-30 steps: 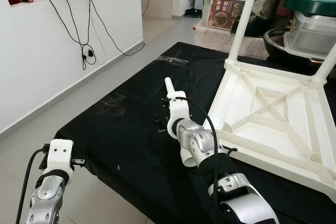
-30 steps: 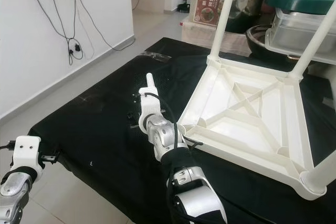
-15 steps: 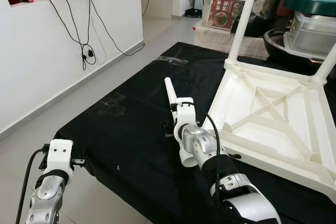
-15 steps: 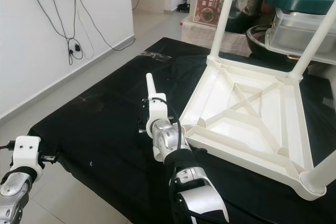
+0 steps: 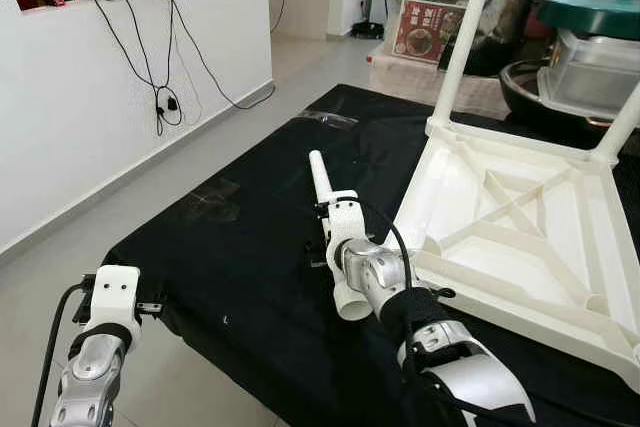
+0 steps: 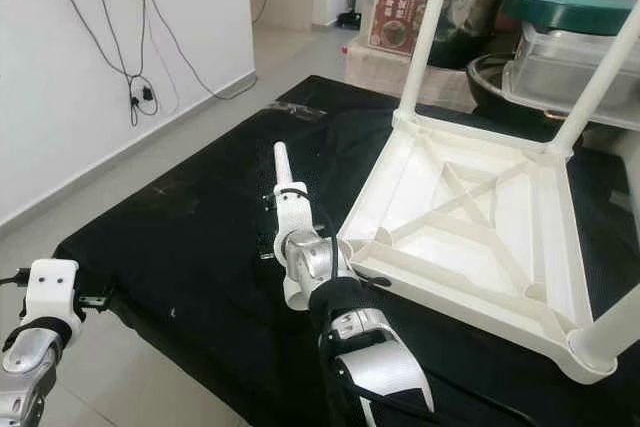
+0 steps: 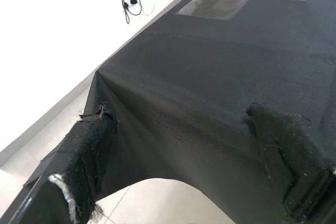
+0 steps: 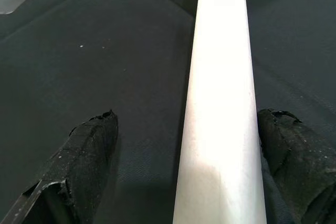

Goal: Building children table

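A loose white table leg (image 5: 322,182) lies on the black cloth (image 5: 240,237), pointing away from me. My right gripper (image 8: 191,115) hangs low over its middle, open. The leg (image 8: 220,103) runs between the two black fingers (image 8: 86,150), close to one and well apart from the other. To the right lies the white table top (image 5: 512,205), upside down, with three legs (image 5: 465,32) fitted and standing up. My left gripper (image 7: 181,114) is open and holds nothing; it hovers at the cloth's near left corner (image 7: 105,82).
The cloth-covered surface ends near my left arm (image 5: 108,297), with tiled floor (image 5: 120,197) beyond. A white wall with hanging cables (image 5: 160,77) runs along the left. Boxes (image 5: 425,22) and pots with a green lid (image 5: 590,7) stand behind the table top.
My right wrist has sunk lower and shifted slightly along the leg. The leg has swung a little, its far tip now pointing more leftward. The left arm has stayed still.
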### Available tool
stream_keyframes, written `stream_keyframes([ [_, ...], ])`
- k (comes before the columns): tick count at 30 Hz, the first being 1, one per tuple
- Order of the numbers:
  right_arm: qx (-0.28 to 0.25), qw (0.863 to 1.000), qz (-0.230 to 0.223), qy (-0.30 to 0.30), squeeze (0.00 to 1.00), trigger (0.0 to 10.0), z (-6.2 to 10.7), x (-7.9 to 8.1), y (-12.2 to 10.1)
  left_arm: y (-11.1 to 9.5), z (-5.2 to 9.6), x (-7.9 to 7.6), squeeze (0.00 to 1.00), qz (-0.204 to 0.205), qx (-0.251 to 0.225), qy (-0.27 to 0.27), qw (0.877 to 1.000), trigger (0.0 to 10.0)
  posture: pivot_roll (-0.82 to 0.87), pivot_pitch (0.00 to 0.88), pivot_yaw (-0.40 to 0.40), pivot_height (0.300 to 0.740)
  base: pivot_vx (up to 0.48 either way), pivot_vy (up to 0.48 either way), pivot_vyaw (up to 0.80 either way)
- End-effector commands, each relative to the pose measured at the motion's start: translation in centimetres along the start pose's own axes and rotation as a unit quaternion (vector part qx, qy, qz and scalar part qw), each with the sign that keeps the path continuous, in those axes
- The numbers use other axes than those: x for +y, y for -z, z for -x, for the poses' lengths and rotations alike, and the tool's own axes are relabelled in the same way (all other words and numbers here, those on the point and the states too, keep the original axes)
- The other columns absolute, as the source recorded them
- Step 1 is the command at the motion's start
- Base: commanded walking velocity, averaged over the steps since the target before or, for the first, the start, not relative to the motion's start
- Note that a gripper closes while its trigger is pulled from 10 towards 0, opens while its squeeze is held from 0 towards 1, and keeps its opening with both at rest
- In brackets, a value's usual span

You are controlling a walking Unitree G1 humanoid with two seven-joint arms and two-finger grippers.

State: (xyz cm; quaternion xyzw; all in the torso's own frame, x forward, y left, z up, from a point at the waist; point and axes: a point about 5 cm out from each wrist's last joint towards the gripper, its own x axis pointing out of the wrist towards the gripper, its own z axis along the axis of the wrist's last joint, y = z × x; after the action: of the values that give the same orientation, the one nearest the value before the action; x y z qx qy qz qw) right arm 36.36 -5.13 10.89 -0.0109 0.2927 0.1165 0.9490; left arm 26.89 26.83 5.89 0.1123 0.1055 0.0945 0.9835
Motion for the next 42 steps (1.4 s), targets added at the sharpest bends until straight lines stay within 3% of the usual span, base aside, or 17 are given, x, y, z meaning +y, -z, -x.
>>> stream_keyframes([
  [1, 0.043, 0.999, -0.006, -0.013, 0.0, 0.0, -0.3, 0.2, 2.2, 2.6, 0.7, -0.9, 0.0, -0.014, 0.065, 0.015, 0.998, 10.0, 0.08, 0.0, -0.097, 0.74, 0.0, 0.0, 0.0],
  [14, 0.025, 0.999, 0.016, -0.026, 0.0, 0.0, -0.2, 0.3, 1.8, 2.6, 0.6, -0.9, 0.0, -0.021, 0.063, 0.018, 0.998, 10.0, 0.07, 0.0, -0.089, 0.74, 0.0, 0.0, 0.0],
  [18, -0.009, 0.996, 0.026, -0.085, 0.0, 0.0, 0.4, 0.7, 0.6, 2.5, 0.6, -0.9, 0.0, -0.025, 0.062, 0.019, 0.998, 10.0, 0.07, 0.0, -0.087, 0.74, 0.0, 0.0, 0.0],
  [19, -0.027, 0.991, 0.049, -0.121, 0.0, 0.0, 0.8, 0.9, 0.2, 2.6, 0.6, -0.8, 0.0, -0.026, 0.063, 0.019, 0.998, 10.0, 0.07, 0.0, -0.084, 0.74, 0.0, 0.0, 0.0],
  [20, -0.027, 0.991, 0.049, -0.121, 0.0, 0.0, 0.8, 0.9, 0.2, 2.6, 0.6, -0.8, 0.0, -0.026, 0.063, 0.019, 0.998, 10.0, 0.07, 0.0, -0.084, 0.74, 0.0, 0.0, 0.0],
  [21, -0.047, 0.979, 0.094, -0.173, 0.0, 0.0, 1.5, 1.3, -0.1, 2.6, 0.6, -0.7, 0.0, -0.027, 0.063, 0.019, 0.997, 10.0, 0.07, 0.0, -0.082, 0.74, 0.0, 0.0, 0.0],
  [22, -0.047, 0.979, 0.094, -0.173, 0.0, 0.0, 1.5, 1.3, -0.1, 2.6, 0.6, -0.7, 0.0, -0.027, 0.063, 0.019, 0.997, 10.0, 0.07, 0.0, -0.082, 0.74, 0.0, 0.0, 0.0],
  [23, -0.054, 0.97, 0.132, -0.197, 0.0, 2.6, 1.9, 1.2, -0.1, 2.6, 0.6, -0.7, 0.0, -0.028, 0.063, 0.019, 0.997, 10.0, 0.07, 0.0, -0.081, 0.74, 0.0, 0.0, 0.0],
  [24, -0.048, 0.963, 0.166, -0.209, 0.0, 10.0, 2.2, 0.8, 0.1, 2.6, 0.6, -0.7, 0.0, -0.029, 0.064, 0.019, 0.997, 10.0, 0.07, 0.0, -0.081, 0.74, 0.0, 0.0, 0.0],
  [25, -0.042, 0.956, 0.196, -0.213, 0.0, 10.0, 2.4, 0.4, 0.3, 2.6, 0.6, -0.6, 0.0, -0.029, 0.064, 0.019, 0.997, 10.0, 0.07, 0.0, -0.078, 0.74, 0.0, 0.0, 0.0],
  [31, -0.019, 0.953, 0.234, -0.191, 0.0, 10.0, 2.4, -0.8, 0.7, 2.6, 0.6, -0.6, 0.0, -0.031, 0.065, 0.019, 0.997, 10.0, 0.07, 0.0, -0.08, 0.74, 0.0, 0.0, 0.0],
  [32, -0.005, 0.955, 0.234, -0.181, 0.4, 10.0, 2.5, -1.1, 1.0, 2.7, 0.6, -0.6, 0.0, -0.031, 0.065, 0.019, 0.997, 10.0, 0.06, 0.0, -0.082, 0.74, 0.0, 0.0, 0.0],
  [34, -0.005, 0.955, 0.234, -0.181, 0.4, 10.0, 2.5, -1.1, 1.0, 2.7, 0.6, -0.6, 0.0, -0.031, 0.065, 0.019, 0.997, 10.0, 0.06, 0.0, -0.082, 0.74, 0.0, 0.0, 0.0],
  [35, 0.004, 0.956, 0.232, -0.178, 1.0, 10.0, 2.7, -1.4, 1.2, 2.7, 0.6, -0.6, 0.0, -0.031, 0.065, 0.019, 0.997, 10.0, 0.06, 0.0, -0.082, 0.74, 0.0, 0.0, 0.0],
  [40, 0.013, 0.957, 0.224, -0.183, 1.0, 10.0, 3.1, -1.4, 1.6, 2.7, 0.7, -0.7, 0.0, -0.032, 0.066, 0.019, 0.997, 10.0, 0.05, 0.0, -0.078, 0.74, 0.0, 0.0, 0.0],
  [42, 0.035, 0.954, 0.211, -0.211, 1.0, 10.0, 4.3, -1.6, 2.3, 2.8, 0.7, -0.8, 0.0, -0.034, 0.067, 0.021, 0.997, 10.0, 0.05, 0.0, -0.08, 0.74, 0.0, 0.0, 0.0],
])
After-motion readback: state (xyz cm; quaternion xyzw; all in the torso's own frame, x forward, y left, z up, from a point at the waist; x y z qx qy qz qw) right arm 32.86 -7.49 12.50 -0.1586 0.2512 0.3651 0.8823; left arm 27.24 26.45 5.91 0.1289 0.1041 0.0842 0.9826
